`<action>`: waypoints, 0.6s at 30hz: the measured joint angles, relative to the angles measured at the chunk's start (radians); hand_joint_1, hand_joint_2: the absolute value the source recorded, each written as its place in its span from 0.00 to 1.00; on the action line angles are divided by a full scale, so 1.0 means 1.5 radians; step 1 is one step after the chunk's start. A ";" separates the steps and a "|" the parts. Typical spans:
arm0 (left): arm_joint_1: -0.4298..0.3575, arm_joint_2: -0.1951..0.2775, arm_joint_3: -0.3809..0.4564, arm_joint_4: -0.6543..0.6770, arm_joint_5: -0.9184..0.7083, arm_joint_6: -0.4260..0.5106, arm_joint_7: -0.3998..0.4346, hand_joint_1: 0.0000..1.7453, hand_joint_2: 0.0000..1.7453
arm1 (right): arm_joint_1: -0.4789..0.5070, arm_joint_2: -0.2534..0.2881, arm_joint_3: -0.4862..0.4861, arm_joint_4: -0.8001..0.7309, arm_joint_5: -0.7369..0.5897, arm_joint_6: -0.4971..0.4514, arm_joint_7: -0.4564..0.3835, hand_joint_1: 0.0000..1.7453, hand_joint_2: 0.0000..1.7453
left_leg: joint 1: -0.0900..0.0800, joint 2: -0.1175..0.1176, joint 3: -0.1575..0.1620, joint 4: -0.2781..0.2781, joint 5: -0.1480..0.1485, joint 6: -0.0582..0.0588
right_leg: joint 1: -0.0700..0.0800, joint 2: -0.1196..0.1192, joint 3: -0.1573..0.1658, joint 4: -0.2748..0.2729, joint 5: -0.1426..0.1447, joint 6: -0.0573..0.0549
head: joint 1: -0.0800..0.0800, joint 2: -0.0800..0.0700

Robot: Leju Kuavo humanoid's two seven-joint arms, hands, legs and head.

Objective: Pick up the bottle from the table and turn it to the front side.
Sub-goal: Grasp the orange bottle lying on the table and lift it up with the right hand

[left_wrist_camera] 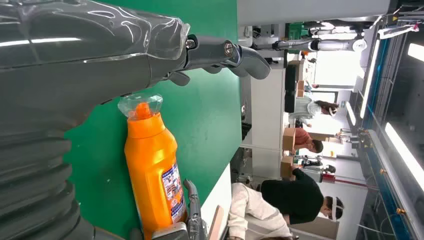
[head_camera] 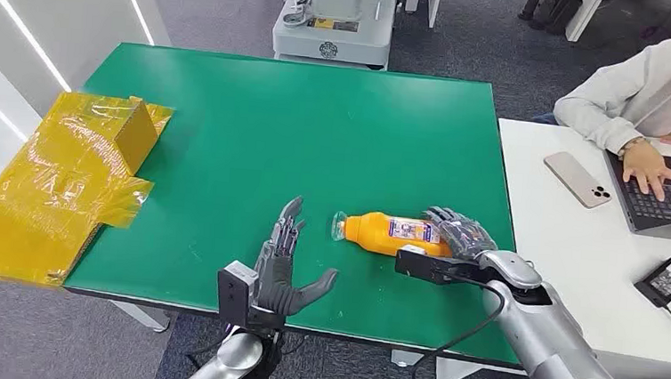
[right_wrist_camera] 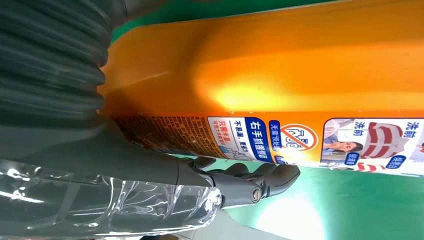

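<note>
1. My left hand [head_camera: 283, 271] is hovering nearest me, just above the near edge of the green worktop [head_camera: 229, 129], its fingers [head_camera: 286, 226] spread wide and holding nothing.
2. To its right, the orange bottle [head_camera: 391, 231] is lying on its side on the worktop, clear cap pointing left toward that free hand and base to the right.
3. My right hand [head_camera: 457, 243] is sitting at the bottle's base end; in the right wrist view my fingers [right_wrist_camera: 250, 180] are curling along its labelled side [right_wrist_camera: 280, 137], though I cannot tell whether they are gripping or only touching.
4. I judge I am at the grasping step, the bottle not yet lifted.
5. Next calls for closing firmly around the body, lifting clear, then rotating so the front label faces forward; the smooth plastic may slip.
</note>
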 joint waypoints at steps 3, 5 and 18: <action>0.002 0.001 0.000 -0.001 -0.002 0.000 0.002 0.00 1.00 | 0.007 -0.003 0.000 -0.009 -0.001 -0.006 0.000 0.95 1.00 | 0.000 0.000 0.000 0.000 0.000 0.000 | 0.000 0.000 0.000 0.000 0.000 0.000 | 0.000 0.000; 0.005 0.003 0.000 -0.004 -0.003 0.001 0.003 0.00 1.00 | 0.013 -0.005 0.000 -0.018 -0.002 -0.009 0.001 0.96 1.00 | 0.000 0.000 0.000 0.000 0.000 0.000 | 0.000 0.000 0.000 0.000 0.000 0.000 | 0.000 0.000; 0.020 0.011 0.000 -0.016 -0.003 0.010 -0.001 0.00 1.00 | 0.045 -0.008 -0.021 -0.041 -0.050 -0.041 -0.051 1.00 1.00 | 0.000 0.000 0.000 0.000 0.000 0.000 | 0.000 0.000 0.000 0.000 0.000 0.000 | 0.000 0.000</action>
